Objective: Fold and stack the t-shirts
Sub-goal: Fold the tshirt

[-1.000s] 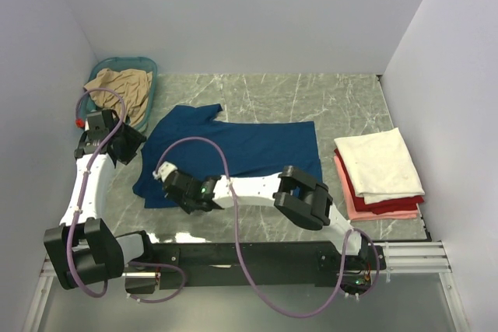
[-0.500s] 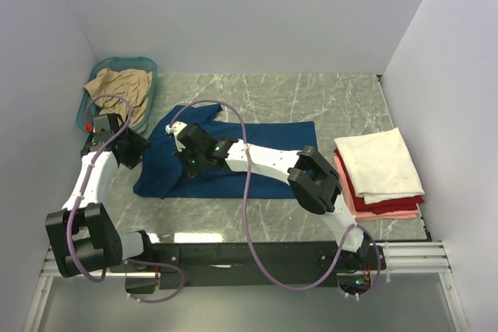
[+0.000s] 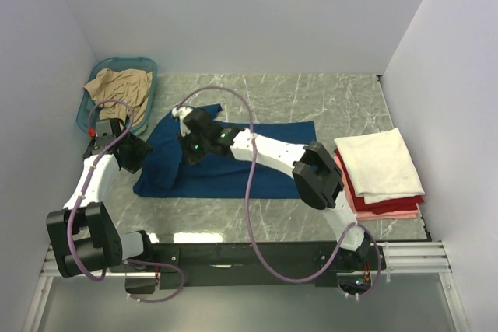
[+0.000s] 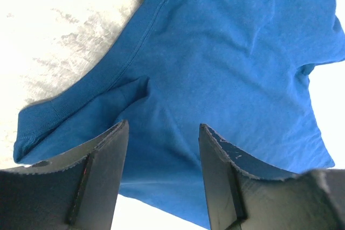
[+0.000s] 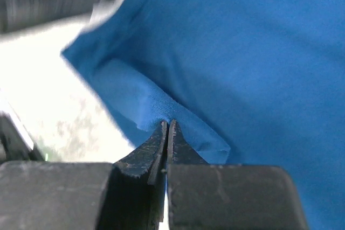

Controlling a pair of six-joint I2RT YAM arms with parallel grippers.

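A dark blue t-shirt (image 3: 268, 157) lies spread across the middle of the marble table (image 3: 334, 99). My right gripper (image 3: 185, 120) reaches over its left part and is shut on a pinched fold of the blue cloth (image 5: 140, 100), the jaws (image 5: 167, 124) pressed together. My left gripper (image 3: 137, 153) hovers open over the shirt's left edge, blue cloth (image 4: 232, 52) showing between its fingers (image 4: 161, 129) with nothing gripped. At the right stands a folded stack: a cream-white t-shirt (image 3: 379, 162) on top, red (image 3: 393, 205) and pink (image 3: 385, 214) ones beneath.
A teal basket (image 3: 117, 62) at the back left holds a crumpled tan t-shirt (image 3: 120, 87). White walls close in the table on three sides. The right arm stretches diagonally over the blue shirt.
The right gripper has carried the shirt's near-left cloth toward the back, from the front edge to the middle of its left part. The left gripper has shifted slightly down and stayed open.
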